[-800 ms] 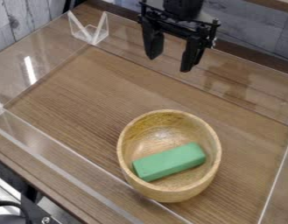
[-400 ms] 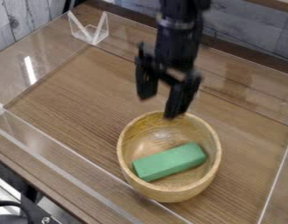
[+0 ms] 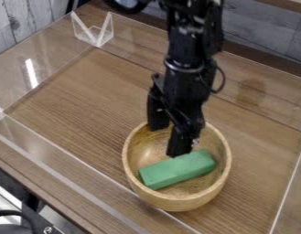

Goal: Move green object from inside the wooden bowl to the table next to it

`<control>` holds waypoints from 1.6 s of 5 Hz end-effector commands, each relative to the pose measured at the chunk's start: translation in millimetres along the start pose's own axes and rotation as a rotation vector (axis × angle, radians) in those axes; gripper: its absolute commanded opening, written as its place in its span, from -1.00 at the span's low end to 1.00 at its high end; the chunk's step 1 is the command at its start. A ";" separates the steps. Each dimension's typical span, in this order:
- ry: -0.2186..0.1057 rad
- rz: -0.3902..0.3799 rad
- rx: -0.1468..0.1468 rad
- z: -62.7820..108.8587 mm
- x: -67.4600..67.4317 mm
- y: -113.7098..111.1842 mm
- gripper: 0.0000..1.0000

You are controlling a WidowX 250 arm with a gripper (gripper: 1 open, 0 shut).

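The green object, a flat rectangular block, lies inside the wooden bowl towards its front right, tilted slightly. The bowl rests on the brown wood-grain table at the front centre. My black gripper points straight down over the bowl's back half, its two fingers spread open with nothing between them. The fingertips hang just behind and above the block, inside the bowl's rim, apart from the block.
Clear acrylic walls edge the table on all sides. A small clear bracket stands at the back left corner. Bare tabletop lies to the left of and behind the bowl.
The arm has come forward from the back of the table and sunk until the open gripper hangs inside the bowl's rim. Bowl and block have not moved.
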State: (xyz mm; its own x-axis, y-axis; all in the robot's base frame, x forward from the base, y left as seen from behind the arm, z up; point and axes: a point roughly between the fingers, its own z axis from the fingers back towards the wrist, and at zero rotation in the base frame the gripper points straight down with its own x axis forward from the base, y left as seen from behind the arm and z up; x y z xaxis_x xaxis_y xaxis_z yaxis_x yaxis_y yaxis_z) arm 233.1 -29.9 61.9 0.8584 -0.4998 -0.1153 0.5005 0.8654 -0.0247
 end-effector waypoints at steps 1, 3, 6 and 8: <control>-0.103 -0.049 0.053 10.1 8.7 -1.2 1.00; -0.201 -0.108 0.075 11.8 14.3 -11.4 1.00; -0.241 -0.205 0.072 -5.0 16.3 -12.4 1.00; -0.244 -0.257 0.065 -18.4 14.3 -5.3 1.00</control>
State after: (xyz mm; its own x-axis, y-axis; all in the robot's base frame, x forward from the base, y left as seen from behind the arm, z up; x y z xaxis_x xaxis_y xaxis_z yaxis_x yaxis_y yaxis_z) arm 234.4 -40.7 31.4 0.7058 -0.7025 0.0910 0.7046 0.7095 0.0129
